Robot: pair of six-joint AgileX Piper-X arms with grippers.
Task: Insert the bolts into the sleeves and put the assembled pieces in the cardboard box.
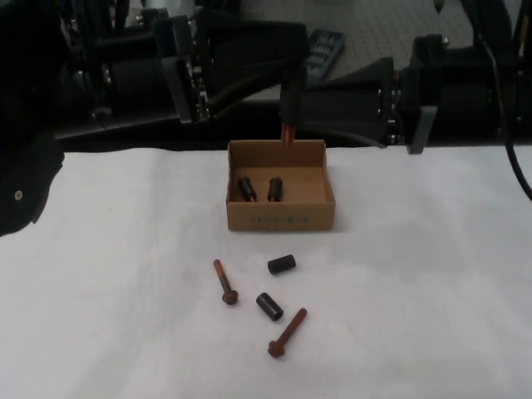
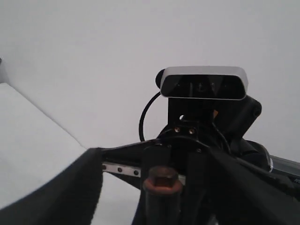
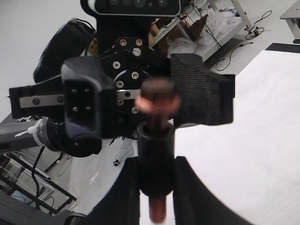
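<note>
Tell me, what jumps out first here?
Above the far edge of the box, the right gripper clamps a black sleeve with a rusty bolt through it. Two dark pieces lie inside the box. In front of it, two loose bolts and two loose sleeves lie on the white cloth.
</note>
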